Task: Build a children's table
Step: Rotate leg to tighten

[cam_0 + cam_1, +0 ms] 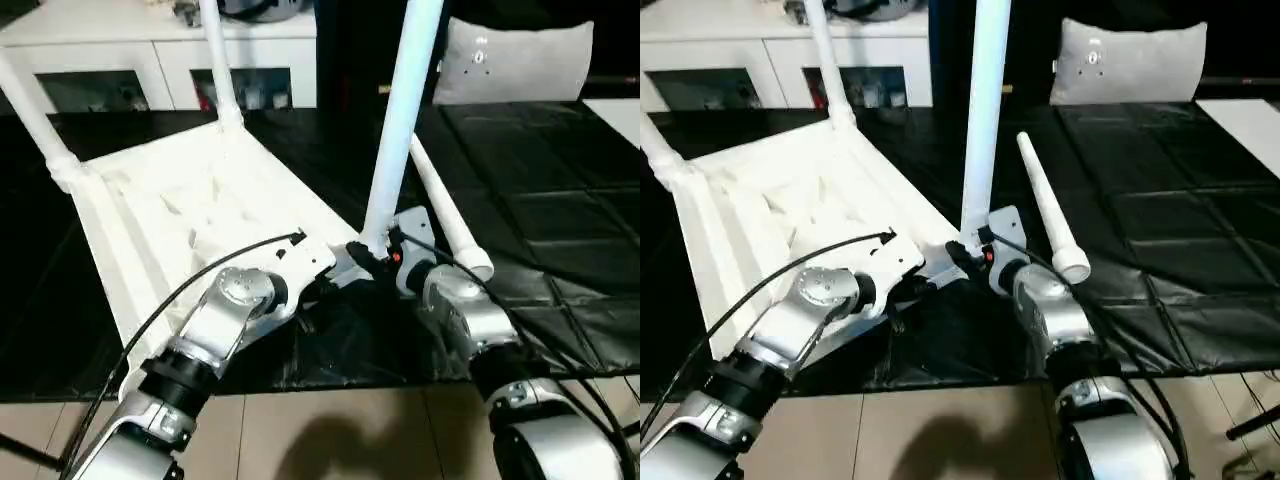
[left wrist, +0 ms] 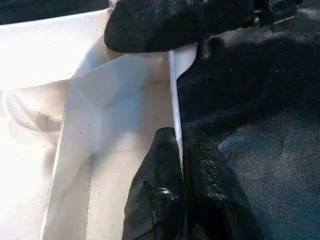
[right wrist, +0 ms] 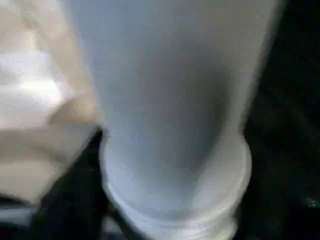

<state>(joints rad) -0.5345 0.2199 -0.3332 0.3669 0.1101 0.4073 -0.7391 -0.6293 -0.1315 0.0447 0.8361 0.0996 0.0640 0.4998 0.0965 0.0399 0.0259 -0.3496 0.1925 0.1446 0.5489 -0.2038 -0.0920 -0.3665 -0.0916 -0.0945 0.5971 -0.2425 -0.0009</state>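
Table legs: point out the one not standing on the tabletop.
The loose leg lying flat on the black mat, right of the upturned tabletop. The other three stand upright at its corners.

Upturned white tabletop [image 1: 790,215] on black mat [image 1: 1160,190], upright leg [image 1: 983,120] at near corner, loose leg [image 1: 1048,210] beside

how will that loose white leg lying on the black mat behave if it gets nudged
The loose leg is round and smooth, lying flat on the black mat, so it would probably roll. It tapers from a wide collar to a thin tip, so it would likely curve around rather than roll straight. It looks like rigid plastic, probably stiff and light for its length.
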